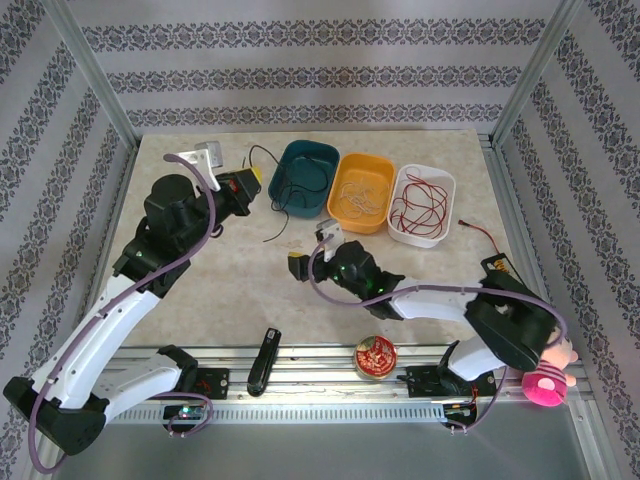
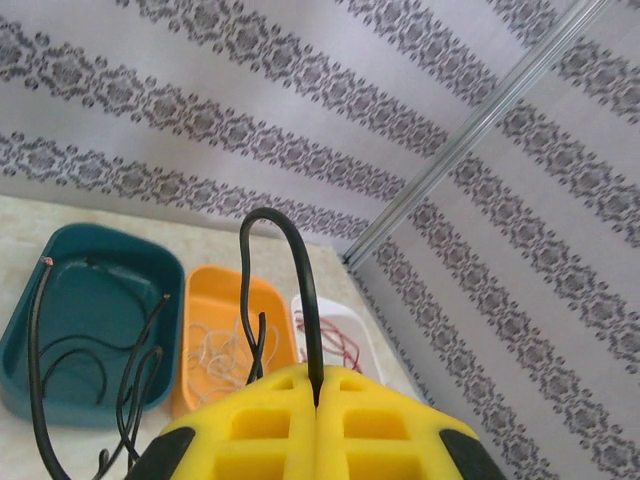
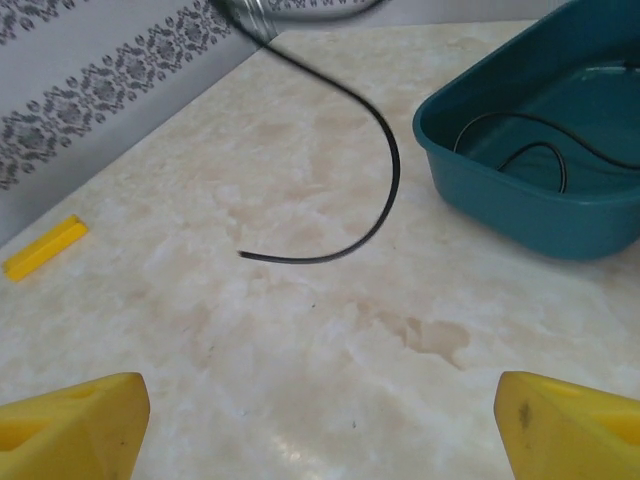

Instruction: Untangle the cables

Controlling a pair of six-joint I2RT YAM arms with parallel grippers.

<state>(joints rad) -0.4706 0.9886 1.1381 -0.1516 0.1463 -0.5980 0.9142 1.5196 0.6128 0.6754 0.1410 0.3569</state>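
**Left tool (image 2: 315, 405) clamped on a thin black cable (image 2: 306, 300); right tool (image 3: 318, 400) spread wide, holding nothing**

Two arms work over one pale marbled tabletop (image 1: 230, 290). Three plastic bins stand in a row, to the right of the left tool and ahead of the right tool:
- a teal rectangular bin (image 1: 318, 155)
- an orange rectangular bin (image 1: 365, 158)
- a white rectangular bin (image 1: 425, 171)

The teal bin holds loops of black cable, but how many separate strands cannot be told. The orange bin holds thin whitish cables (image 1: 360, 198), and the white bin holds thin red cables (image 1: 418, 210). One more red strand (image 1: 480, 231) lies on the tabletop well to the right of the right tool, beside the white bin.

The black cable arches up out of the left tool's shut yellow pads. A loose black end lies on bare tabletop ahead of the right tool, apart from its fingers and just left of the teal bin.

Patterned walls and metal posts close in three sides. Bare tabletop lies open between the two tools and to the left of the left tool. Three objects sit along the near rail behind the right tool: one black oblong gadget (image 1: 264, 360), one round red tin (image 1: 375, 357) and one pink plush toy (image 1: 548, 385).

The left arm rises from its base with the elbow bent, and its tool is raised and points toward the bins. The right arm stretches low and leftward, with its tool aimed left over bare tabletop.
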